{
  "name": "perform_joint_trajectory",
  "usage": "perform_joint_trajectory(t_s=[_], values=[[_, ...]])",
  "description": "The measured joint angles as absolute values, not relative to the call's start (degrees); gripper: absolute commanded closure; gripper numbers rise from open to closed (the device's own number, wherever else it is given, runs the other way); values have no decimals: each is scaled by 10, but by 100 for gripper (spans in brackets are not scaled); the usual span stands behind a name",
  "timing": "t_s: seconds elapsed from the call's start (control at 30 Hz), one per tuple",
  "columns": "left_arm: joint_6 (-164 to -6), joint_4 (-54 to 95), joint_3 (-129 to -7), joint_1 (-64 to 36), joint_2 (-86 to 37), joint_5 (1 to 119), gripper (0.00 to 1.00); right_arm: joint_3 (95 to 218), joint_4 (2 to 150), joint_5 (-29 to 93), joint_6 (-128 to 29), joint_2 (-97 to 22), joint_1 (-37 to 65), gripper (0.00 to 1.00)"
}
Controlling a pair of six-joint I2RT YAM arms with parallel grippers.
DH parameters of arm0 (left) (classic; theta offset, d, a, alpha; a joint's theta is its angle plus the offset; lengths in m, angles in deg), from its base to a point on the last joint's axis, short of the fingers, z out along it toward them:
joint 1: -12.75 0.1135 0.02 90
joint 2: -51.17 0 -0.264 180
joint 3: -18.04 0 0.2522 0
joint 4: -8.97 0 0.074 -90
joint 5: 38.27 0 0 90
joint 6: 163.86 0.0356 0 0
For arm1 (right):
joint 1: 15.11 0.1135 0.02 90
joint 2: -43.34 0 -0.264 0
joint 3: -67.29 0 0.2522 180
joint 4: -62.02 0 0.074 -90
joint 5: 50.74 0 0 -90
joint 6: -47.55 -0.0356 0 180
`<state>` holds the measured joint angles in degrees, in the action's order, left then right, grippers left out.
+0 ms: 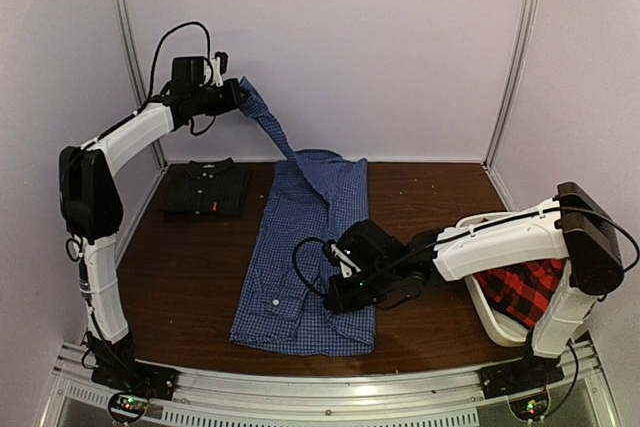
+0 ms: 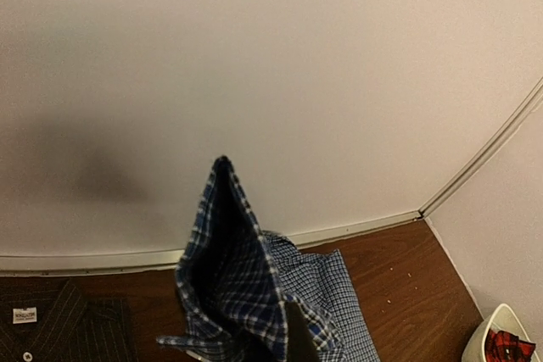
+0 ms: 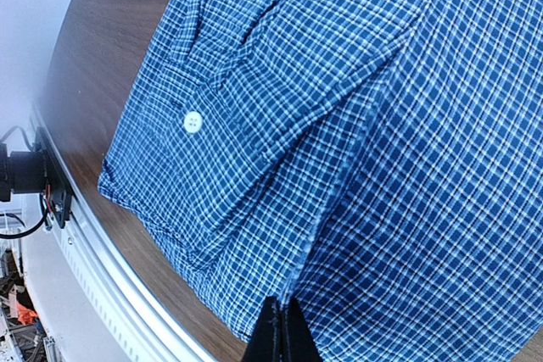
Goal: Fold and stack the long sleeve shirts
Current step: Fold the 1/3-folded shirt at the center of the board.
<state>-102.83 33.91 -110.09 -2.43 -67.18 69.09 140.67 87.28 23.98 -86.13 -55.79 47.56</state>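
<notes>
The blue gingham shirt (image 1: 300,267) lies lengthwise on the table, collar at the far end. My left gripper (image 1: 236,97) is shut on one sleeve end and holds it high near the back wall; in the left wrist view the cloth (image 2: 229,277) hangs round the gripper (image 2: 271,349). My right gripper (image 1: 335,297) is low at the shirt's near right part, its fingers (image 3: 280,332) closed on a seam of the blue cloth (image 3: 339,108). The dark charcoal shirt (image 1: 205,187) lies folded at the back left. The red-and-black plaid shirt (image 1: 520,287) sits in the tub.
A white plastic tub (image 1: 485,312) stands at the right edge of the table, under my right arm; its rim also shows in the left wrist view (image 2: 496,336). Walls close in the back and both sides. A metal rail (image 1: 300,387) runs along the near edge.
</notes>
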Motion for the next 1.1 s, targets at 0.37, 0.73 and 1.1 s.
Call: perform_joint_trajectory(t_s=[0.37,0.73,1.1], values=[[-1026,340,-1109,-19,-667,691,100,1420,871,236,-861,-558,485,100],[-1024,342,-1121,-14,-667,692,100,1460,870,233,-856,-585,487,100],[-1024,342,-1121,-14,-667,693,100,1491,852,205,-852,-638,487,100]])
